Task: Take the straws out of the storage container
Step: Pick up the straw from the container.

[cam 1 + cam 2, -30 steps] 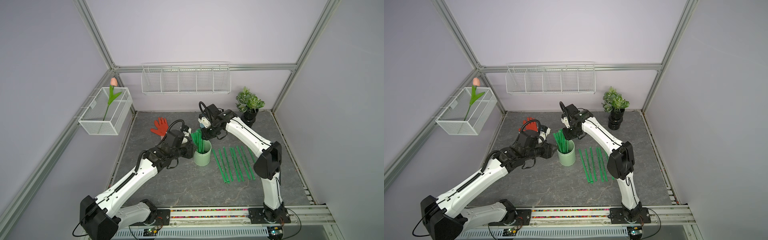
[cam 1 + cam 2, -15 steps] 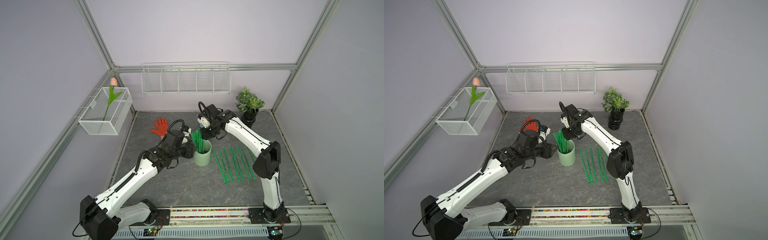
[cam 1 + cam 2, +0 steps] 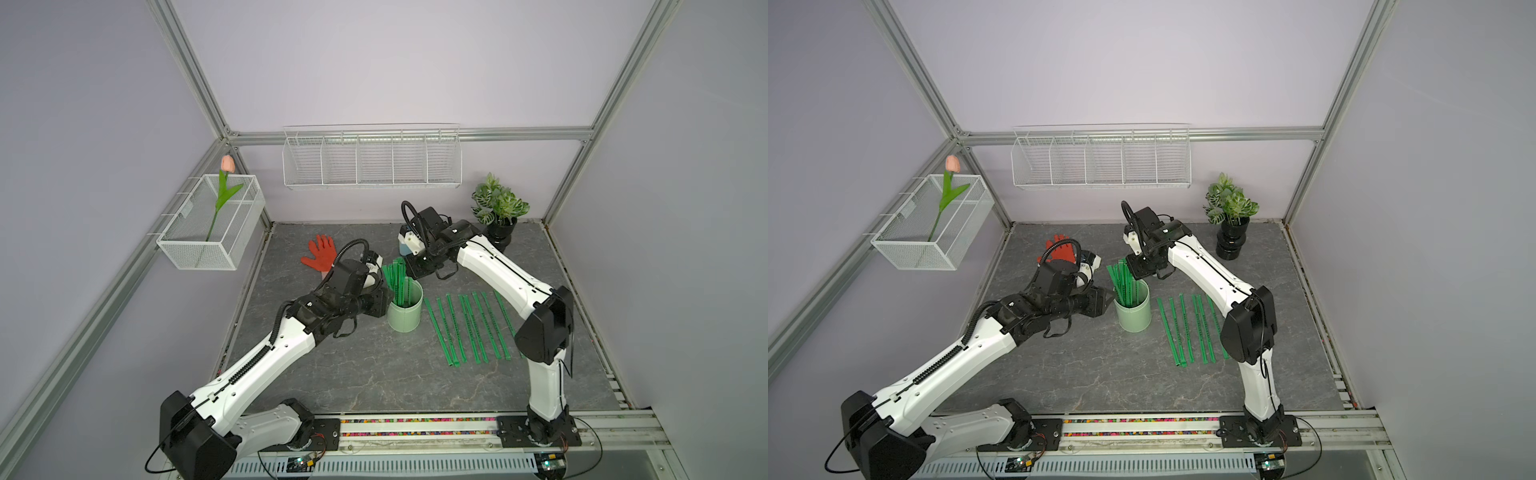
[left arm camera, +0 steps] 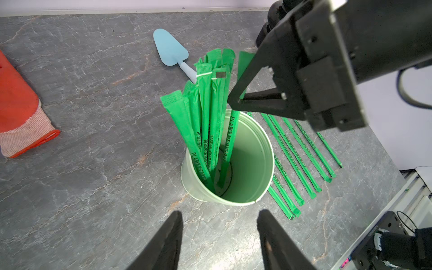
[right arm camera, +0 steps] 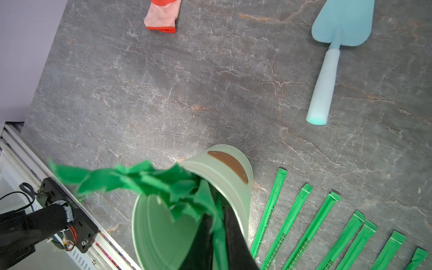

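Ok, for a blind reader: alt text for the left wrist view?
The right tool pinches one of the green straws standing in a mint cup; more lie flat beside it. The open left tool faces the cup.

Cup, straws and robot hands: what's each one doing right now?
storage container: upright, partly full.
straws in the container: standing, leaning together.
right gripper: shut on gripped straw.
gripped straw: bottom end inside the container.
loose straws: lying flat in a row on the table.
left gripper: open, holding nothing.
glove: lying flat.
trowel: lying flat.
tulip: standing in a wire basket.
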Controlling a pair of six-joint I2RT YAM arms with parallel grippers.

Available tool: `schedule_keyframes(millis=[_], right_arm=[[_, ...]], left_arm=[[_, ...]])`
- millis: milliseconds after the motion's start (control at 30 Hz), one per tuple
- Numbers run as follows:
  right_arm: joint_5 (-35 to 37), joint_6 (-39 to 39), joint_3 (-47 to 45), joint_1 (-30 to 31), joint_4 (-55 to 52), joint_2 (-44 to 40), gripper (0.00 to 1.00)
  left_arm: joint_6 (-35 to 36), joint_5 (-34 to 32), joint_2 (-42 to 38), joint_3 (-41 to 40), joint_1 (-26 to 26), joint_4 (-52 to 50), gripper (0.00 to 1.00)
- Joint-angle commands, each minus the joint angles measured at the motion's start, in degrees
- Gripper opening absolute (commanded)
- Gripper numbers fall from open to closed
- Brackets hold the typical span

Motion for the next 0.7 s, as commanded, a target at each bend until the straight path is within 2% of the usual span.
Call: schedule_keyframes(millis=[0,667], right_arm=[[0.7,0.2,-1.2,0.4,0.3,-3.0,0.12],[1.0,0.3,0.7,-0.3,-2.0,-12.1,0.07]], left_arm=[[0.2,0.3,-0.6,0.4,-0.1,-0.1,0.55],[0.1,0.4,-0.9,0.4,-0.2,0.0,0.55]])
